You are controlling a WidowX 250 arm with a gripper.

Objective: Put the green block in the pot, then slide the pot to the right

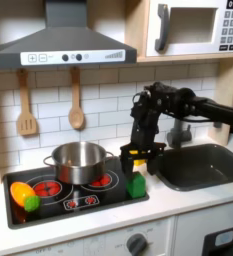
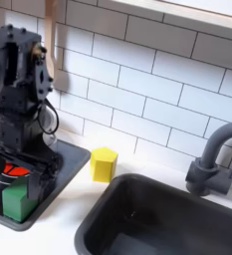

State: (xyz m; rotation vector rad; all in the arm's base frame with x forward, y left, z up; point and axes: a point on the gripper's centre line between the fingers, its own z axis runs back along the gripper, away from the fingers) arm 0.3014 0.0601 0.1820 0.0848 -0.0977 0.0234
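Note:
The green block (image 1: 136, 185) stands on the front right corner of the black cooktop (image 1: 58, 203); in the second exterior view it is the green block (image 2: 16, 202) at the lower left. My gripper (image 1: 137, 163) hangs just above it, pointing down, with its fingers spread and nothing between them. In the second exterior view the gripper (image 2: 26, 171) sits directly over the block. The shiny silver pot (image 1: 78, 160) rests on the cooktop's back burner, to the first exterior view's left of the gripper, and looks empty.
A yellow block (image 2: 105, 162) stands on the counter between cooktop and sink (image 2: 157, 219). A yellow-orange rounded toy (image 1: 23, 191) with a green top lies at the cooktop's front left. The faucet (image 2: 212, 164) rises behind the sink. Wooden utensils (image 1: 76, 105) hang on the tiled wall.

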